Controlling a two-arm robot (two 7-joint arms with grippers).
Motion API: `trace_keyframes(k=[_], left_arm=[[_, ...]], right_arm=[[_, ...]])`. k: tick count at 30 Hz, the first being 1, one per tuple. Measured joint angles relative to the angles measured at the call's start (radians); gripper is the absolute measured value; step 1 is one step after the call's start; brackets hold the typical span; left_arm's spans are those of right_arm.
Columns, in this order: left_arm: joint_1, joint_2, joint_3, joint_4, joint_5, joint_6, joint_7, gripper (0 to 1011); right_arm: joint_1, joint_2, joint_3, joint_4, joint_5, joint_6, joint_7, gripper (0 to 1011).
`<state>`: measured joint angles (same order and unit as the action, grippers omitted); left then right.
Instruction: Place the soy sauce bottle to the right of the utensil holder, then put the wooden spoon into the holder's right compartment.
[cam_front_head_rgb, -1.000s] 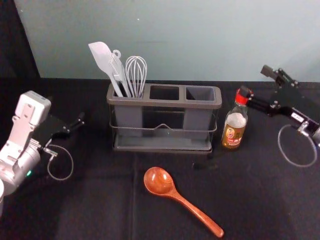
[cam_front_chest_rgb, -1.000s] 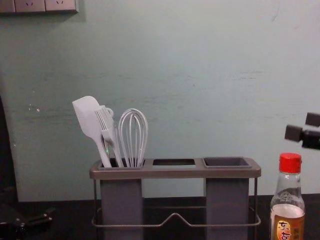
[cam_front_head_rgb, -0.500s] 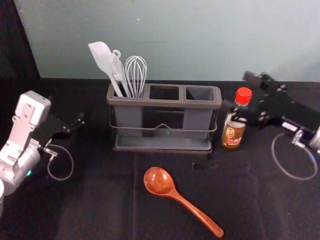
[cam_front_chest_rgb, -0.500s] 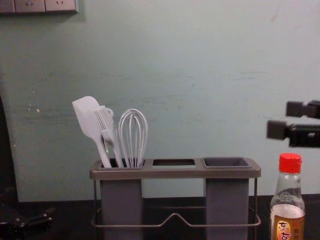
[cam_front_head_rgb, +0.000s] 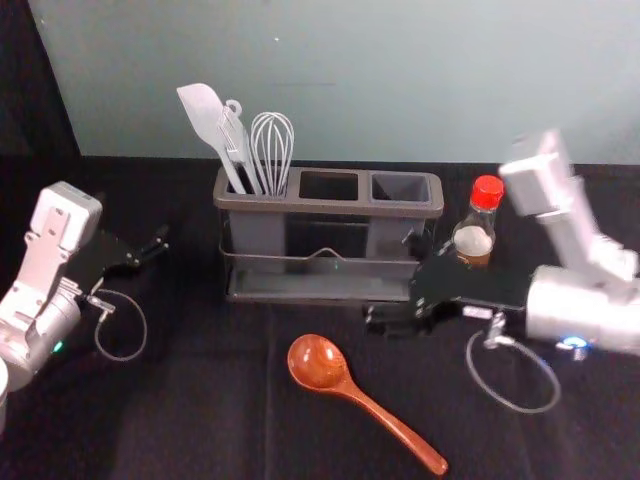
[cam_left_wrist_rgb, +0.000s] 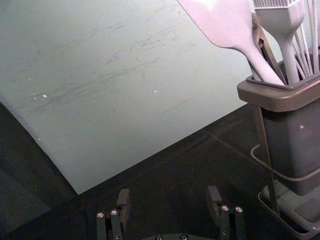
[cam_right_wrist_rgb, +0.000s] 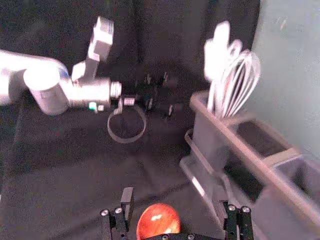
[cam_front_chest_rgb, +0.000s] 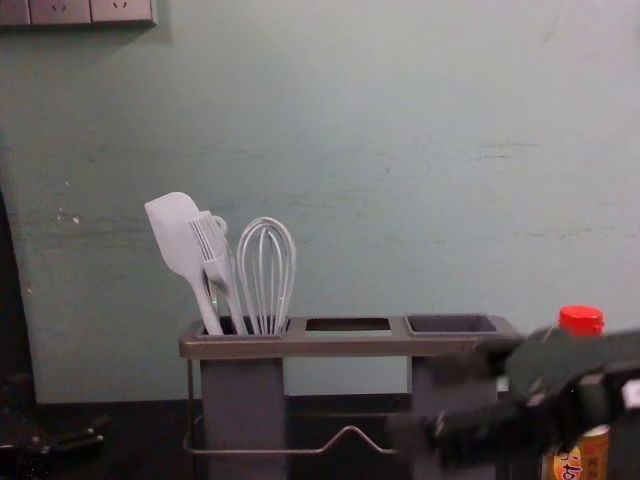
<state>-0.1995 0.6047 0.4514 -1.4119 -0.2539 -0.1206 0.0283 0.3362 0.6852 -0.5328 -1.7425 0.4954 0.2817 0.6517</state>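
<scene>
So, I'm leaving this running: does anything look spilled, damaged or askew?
Nothing stands out. The soy sauce bottle stands upright, capped, right of the utensil holder; the wooden spoon lies in front. The right end effector hovers before the holder's right end; the left end effector is to its left.

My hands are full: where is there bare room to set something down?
Bare cloth lies between the left gripper and the wooden spoon, and right of the spoon's handle, nearer than the right arm. The utensil holder's right end is crowded: the soy sauce bottle stands beside it, the right gripper hangs in front.
</scene>
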Motion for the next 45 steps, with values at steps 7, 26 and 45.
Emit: trace_keyframes(k=[7,26,45], left_arm=[[0.000,0.000,0.000,0.000,0.000,0.000,0.000,1005],[0.000,0.000,0.000,0.000,0.000,0.000,0.000,1005],[0.000,0.000,0.000,0.000,0.000,0.000,0.000,1005]], right_arm=[[0.071,-0.049,-0.109,0.045,-0.047,0.160,-0.039,1003],[0.167,-0.157,-0.255,0.114,-0.171,0.397,-0.115,1003],[0.187,-0.214,-0.299,0.168,-0.291,0.402,-0.120,1003]])
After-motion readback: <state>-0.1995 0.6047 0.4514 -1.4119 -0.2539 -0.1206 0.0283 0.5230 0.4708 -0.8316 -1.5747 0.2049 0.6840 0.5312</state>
